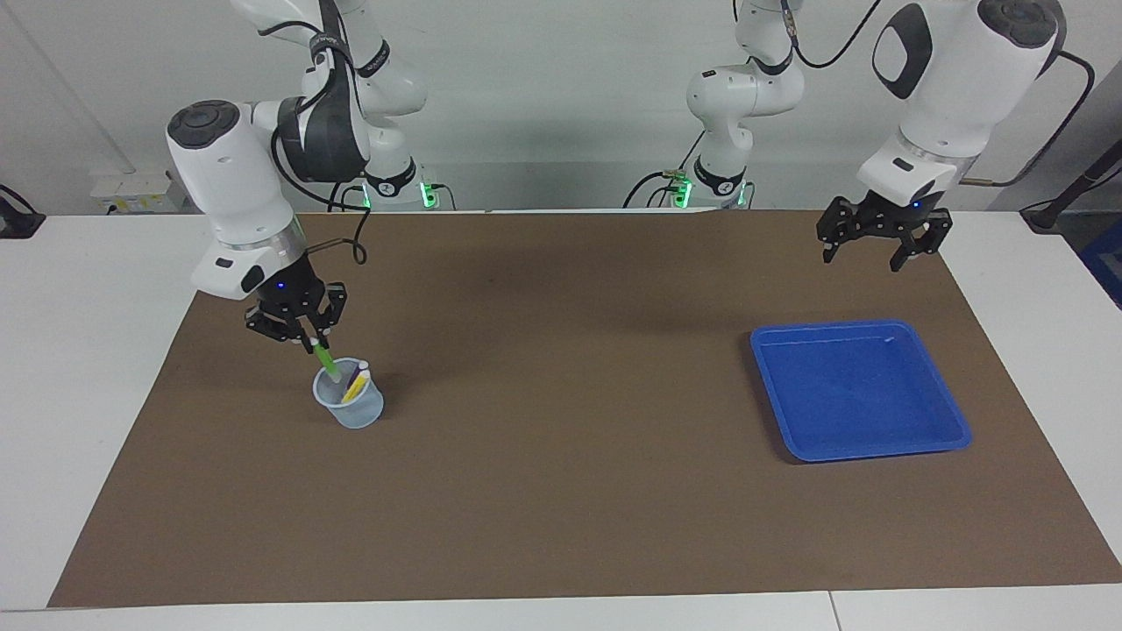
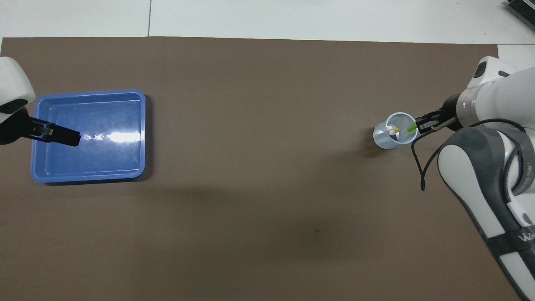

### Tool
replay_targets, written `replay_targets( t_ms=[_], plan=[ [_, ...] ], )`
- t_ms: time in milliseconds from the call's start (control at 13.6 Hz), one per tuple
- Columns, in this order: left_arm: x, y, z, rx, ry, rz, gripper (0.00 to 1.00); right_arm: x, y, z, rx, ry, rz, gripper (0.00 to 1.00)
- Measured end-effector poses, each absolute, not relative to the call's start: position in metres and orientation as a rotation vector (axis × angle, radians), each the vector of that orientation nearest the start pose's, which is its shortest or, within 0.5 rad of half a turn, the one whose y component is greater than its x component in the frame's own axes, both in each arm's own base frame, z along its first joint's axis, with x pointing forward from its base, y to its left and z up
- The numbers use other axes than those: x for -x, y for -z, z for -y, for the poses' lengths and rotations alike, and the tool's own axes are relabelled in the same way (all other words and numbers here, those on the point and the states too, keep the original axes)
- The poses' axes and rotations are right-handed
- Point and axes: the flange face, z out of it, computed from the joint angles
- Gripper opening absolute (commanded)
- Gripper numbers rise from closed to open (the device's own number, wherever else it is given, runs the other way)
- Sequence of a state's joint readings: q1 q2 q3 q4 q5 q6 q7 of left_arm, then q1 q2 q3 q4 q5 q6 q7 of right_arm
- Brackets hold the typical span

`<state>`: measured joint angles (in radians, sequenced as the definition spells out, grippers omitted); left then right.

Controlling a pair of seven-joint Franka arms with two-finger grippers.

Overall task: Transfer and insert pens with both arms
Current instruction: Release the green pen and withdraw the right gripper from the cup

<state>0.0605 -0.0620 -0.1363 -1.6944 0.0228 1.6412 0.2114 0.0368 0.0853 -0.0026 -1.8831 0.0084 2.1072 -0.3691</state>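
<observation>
Green pen [image 1: 325,358] tilted into pale cup [image 1: 350,405], pinched by right gripper [image 1: 302,337] jaws at cup's 3 o'clock rim, yellow pen [image 1: 356,386] and purple pen [image 2: 393,133] inside; left gripper [image 1: 884,237], jaws spread, above blue tray [image 1: 859,390] on tabletop.

High facing camera across the table toward both robots, steep overhead camera above them, both sharing the brown mat [image 1: 561,491].
</observation>
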Motion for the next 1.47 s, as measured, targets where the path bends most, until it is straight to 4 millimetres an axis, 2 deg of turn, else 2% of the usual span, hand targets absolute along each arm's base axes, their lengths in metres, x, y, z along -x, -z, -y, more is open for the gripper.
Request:
replay_targets(
  t_ms=[73,220,293,440,733,953,1173,1466],
  plan=[
    [-0.531,-0.610,0.040,3.078,-0.019,-0.443,1.00,-0.598,-0.469,-0.021,3.087,0.214,0.624,0.00],
    [-0.525,-0.611,0.035,3.085,-0.070,-0.395,1.00,-0.598,-0.460,-0.021,3.089,0.216,0.613,0.81],
    [-0.523,-0.609,0.035,3.092,-0.102,-0.324,1.00,-0.598,-0.458,-0.021,3.092,0.211,0.593,1.00],
    [-0.519,-0.608,0.038,3.097,-0.139,-0.201,1.00,-0.597,-0.457,-0.020,3.098,0.208,0.554,1.00],
    [-0.515,-0.612,0.042,3.096,-0.136,-0.166,1.00,-0.594,-0.468,-0.017,3.101,0.189,0.531,1.00],
    [-0.515,-0.611,0.045,3.095,-0.137,-0.159,1.00,-0.580,-0.504,-0.013,3.107,0.125,0.466,1.00],
    [-0.515,-0.611,0.039,3.098,-0.138,-0.141,1.00,-0.554,-0.547,-0.009,3.108,0.079,0.434,1.00],
    [-0.515,-0.611,0.039,3.097,-0.138,-0.142,1.00,-0.517,-0.591,-0.005,3.104,0.043,0.426,1.00]
  ],
)
